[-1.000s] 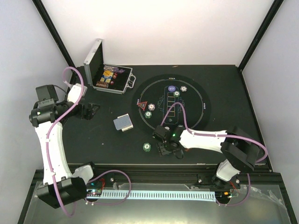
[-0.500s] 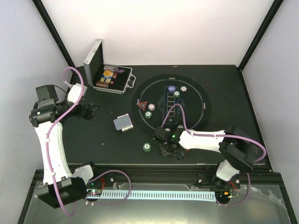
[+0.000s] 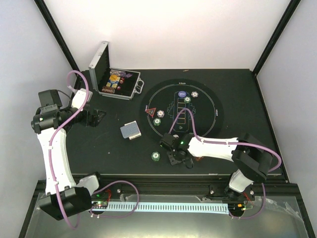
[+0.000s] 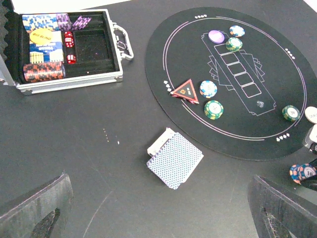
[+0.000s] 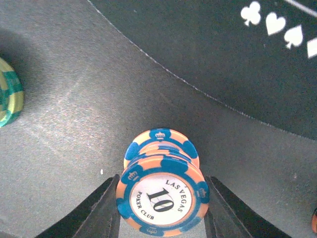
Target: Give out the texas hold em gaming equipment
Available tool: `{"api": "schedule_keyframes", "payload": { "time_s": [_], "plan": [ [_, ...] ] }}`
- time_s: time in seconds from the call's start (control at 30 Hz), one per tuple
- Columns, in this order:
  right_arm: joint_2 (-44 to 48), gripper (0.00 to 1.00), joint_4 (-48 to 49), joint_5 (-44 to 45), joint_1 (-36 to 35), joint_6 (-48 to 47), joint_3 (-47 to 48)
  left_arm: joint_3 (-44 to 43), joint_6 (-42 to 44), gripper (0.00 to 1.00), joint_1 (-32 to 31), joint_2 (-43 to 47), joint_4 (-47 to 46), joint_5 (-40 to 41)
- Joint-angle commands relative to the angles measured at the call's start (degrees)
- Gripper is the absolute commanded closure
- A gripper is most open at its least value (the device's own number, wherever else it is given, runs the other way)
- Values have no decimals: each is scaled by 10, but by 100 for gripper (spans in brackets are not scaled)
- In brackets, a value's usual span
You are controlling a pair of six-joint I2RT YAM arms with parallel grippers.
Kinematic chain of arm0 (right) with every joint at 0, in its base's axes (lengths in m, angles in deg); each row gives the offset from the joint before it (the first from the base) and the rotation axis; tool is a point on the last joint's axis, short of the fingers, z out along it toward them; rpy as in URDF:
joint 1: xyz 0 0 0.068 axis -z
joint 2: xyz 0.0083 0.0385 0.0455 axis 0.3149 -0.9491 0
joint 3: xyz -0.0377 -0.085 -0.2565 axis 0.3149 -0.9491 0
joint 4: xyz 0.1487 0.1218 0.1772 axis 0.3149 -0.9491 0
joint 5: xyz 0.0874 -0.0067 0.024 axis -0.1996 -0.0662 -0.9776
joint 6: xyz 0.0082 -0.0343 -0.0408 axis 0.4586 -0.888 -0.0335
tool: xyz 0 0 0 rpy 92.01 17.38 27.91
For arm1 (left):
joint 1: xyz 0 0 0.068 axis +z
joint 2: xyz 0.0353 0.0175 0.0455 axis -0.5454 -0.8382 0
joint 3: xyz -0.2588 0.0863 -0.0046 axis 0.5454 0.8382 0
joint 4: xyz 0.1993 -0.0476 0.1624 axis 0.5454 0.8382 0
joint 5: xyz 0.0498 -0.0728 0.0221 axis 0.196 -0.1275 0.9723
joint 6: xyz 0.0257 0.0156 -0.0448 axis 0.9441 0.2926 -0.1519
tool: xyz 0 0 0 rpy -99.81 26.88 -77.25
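A short stack of orange-and-blue poker chips (image 5: 161, 191) stands on the bare table just off the round black mat (image 5: 223, 59). My right gripper (image 5: 161, 201) is shut on this stack, with a finger (image 5: 99, 213) pressed against each side. In the top view the right gripper (image 3: 176, 157) sits at the mat's near edge. A green chip (image 3: 155, 156) lies to its left. The blue-backed card deck (image 4: 174, 159) lies ahead of my left gripper (image 4: 158, 218), which is open, empty and raised at the table's left (image 3: 99, 118).
On the mat (image 3: 181, 111) lie a red triangular marker (image 4: 184, 90), several chips (image 4: 213, 109), a purple button (image 4: 216, 35) and a white button (image 3: 218, 111). The open silver case (image 4: 64, 49) holds more chips at the far left.
The right gripper's jaws have closed in onto the orange-and-blue chip stack, and that arm has shifted slightly left. The left arm has not moved.
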Motion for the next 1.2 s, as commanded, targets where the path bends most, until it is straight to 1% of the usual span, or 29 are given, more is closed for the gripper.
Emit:
{"api": "schedule_keyframes", "payload": {
  "time_s": [0.0, 0.17, 0.33, 0.47, 0.63, 0.73, 0.83, 1.03, 1.17],
  "plan": [
    [-2, 59, -16, 20, -4, -8, 28, -19, 5, 1, 5, -1, 5, -19],
    [3, 60, -38, 39, 0, -19, 52, -19, 6, 1, 5, -2, 4, -18],
    [19, 64, -61, 56, 36, -43, 72, -22, 7, 1, 5, -2, 6, -18],
    [44, 66, -66, 63, 105, -83, 73, -25, 5, 1, 5, -2, 6, -17],
    [50, 66, -43, 59, 237, -134, 67, -27, 3, 1, 5, -3, 6, -23],
    [23, 67, -25, 55, 299, -156, 74, -30, 3, 1, 5, -4, 7, -24],
    [-17, 67, -4, 39, 338, -171, 89, -32, 5, 1, 5, -6, 9, -23],
    [-90, 67, 12, 31, 377, -185, 128, -46, 4, 1, 5, -13, 11, -23],
    [-119, 67, 20, 23, 392, -186, 139, -55, 4, 1, 5, -18, 13, -24]
  ]
}}
